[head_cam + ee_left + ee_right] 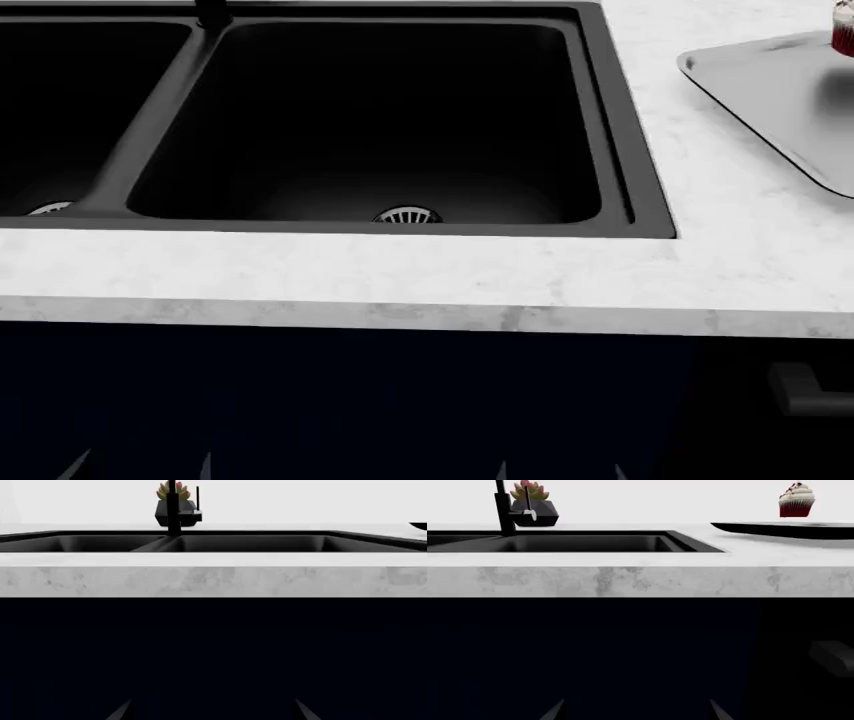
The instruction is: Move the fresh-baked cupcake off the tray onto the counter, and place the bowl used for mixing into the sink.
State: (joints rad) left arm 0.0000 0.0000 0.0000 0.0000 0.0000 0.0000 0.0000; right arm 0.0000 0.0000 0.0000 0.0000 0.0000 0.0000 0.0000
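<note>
1. Surveying left to right in the head view: sink (400, 120) at 11 o'clock, empty; no bowl visible in any view.
2. Tray (787, 100) at 2 o'clock on the counter (400, 275); cupcake (796, 500) stands on it. Judged: neither step begun.
3. Left gripper (210, 711) and right gripper (634, 710) low before the cabinet, fingertips spread, holding nothing.
4. Cupcake cropped in the head view.
</note>
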